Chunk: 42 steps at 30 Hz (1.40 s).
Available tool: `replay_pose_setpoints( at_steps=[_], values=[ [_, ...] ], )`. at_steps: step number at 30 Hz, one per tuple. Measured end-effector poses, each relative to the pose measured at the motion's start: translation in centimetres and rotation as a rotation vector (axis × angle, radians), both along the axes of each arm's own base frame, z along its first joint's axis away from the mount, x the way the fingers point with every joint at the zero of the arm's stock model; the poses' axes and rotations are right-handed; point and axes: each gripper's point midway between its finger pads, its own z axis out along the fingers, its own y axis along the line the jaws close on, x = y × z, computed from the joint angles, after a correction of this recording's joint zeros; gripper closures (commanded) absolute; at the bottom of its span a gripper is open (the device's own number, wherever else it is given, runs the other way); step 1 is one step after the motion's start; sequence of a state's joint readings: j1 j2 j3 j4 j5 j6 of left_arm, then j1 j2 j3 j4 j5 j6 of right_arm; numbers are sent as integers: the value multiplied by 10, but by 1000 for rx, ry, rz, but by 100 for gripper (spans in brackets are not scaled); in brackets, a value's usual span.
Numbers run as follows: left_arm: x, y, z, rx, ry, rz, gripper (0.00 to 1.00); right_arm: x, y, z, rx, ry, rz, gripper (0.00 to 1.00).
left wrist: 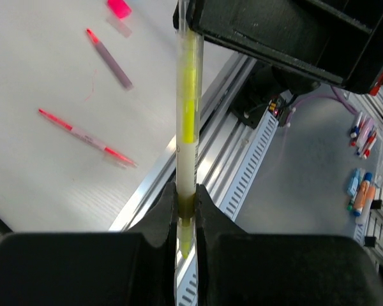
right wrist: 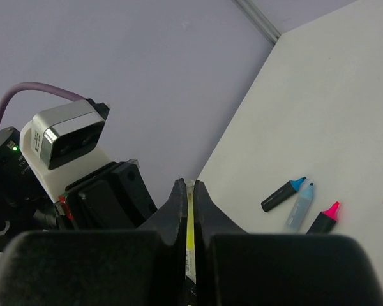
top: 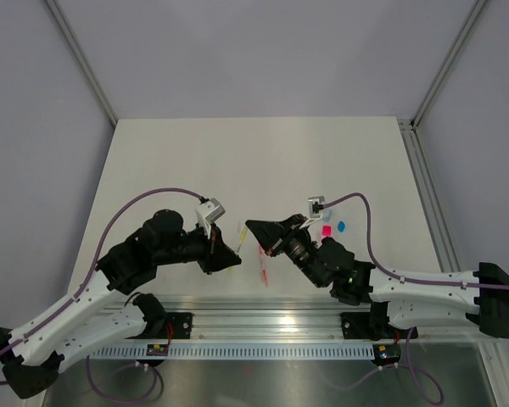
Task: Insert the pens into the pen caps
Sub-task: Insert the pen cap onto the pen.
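Between my two hands, lifted clear of the surface, runs the thin yellow pen. My left hand is closed tight on one end, pinching the barrel so it runs crosswise to the fingers. My right hand comes at it from the side and is clamped just as tight on the other end. I judge that this two-ended hold is there to keep the pen on one axis, so a push along it seats the tip squarely. Whether a cap already sits under my right fingers I cannot tell, since they hide that end. Below my left hand, the red-pink pen and the purplish pen lie flat and apart, with the pink cap just beyond the purplish one and the blue cap near it. Farther off lie a black marker with a blue tip, a pale-blue marker and a black marker with a pink tip, close together within reach for later.
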State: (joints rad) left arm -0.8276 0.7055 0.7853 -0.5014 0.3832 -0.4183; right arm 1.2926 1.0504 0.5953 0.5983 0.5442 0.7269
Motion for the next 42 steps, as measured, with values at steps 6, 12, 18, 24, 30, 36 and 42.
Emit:
replay_pose_setpoints(
  at_steps=[6,12,18,24,30,36,42],
  values=[
    [-6,4,-12,48,44,-15,100,-5,4,-14,-20,16,-18,100],
    [-9,4,-17,67,77,-26,100,-7,3,-20,-38,27,-35,100],
    [-8,-9,-7,-30,72,-41,100,-4,-5,-3,-55,35,-92,100],
    [-4,-19,3,-149,39,-46,100,0,-12,17,-119,30,-139,73],
    [11,-23,42,-312,-99,-12,100,-17,-6,16,-241,-1,-61,55],
    [8,-20,44,-352,-128,-13,100,-19,-14,18,-300,-29,-49,46],
    [8,-21,49,-372,-145,-15,100,-21,-21,28,-303,-63,-15,51]
  ],
)
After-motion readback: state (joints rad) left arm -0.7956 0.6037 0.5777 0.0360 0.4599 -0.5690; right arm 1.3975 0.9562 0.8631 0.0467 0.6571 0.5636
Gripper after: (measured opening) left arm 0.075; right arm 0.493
